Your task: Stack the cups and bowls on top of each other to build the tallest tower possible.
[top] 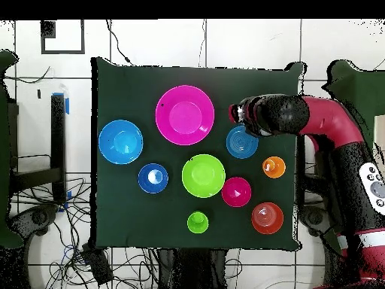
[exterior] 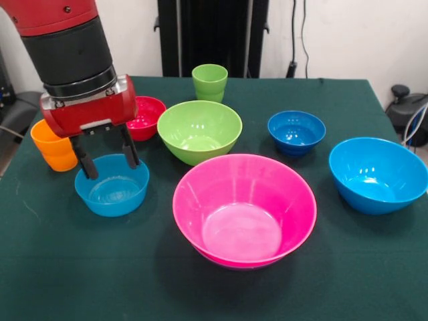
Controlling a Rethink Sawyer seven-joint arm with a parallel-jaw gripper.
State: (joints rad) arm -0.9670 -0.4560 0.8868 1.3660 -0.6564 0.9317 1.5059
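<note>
I am hovering my gripper [exterior: 107, 159], fingers spread and holding nothing, over the light-blue bowl [exterior: 112, 186]; it is looking light, stiff, slippery; I am judging the thin rim the best hold.

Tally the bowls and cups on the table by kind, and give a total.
Large bowls: 3 (pink, lime, sky-blue)
Small bowls: 4 (light-blue, dark-blue, red, orange-red, seen only from overhead)
Cups: 2 (orange, green)
Total: 9
</note>
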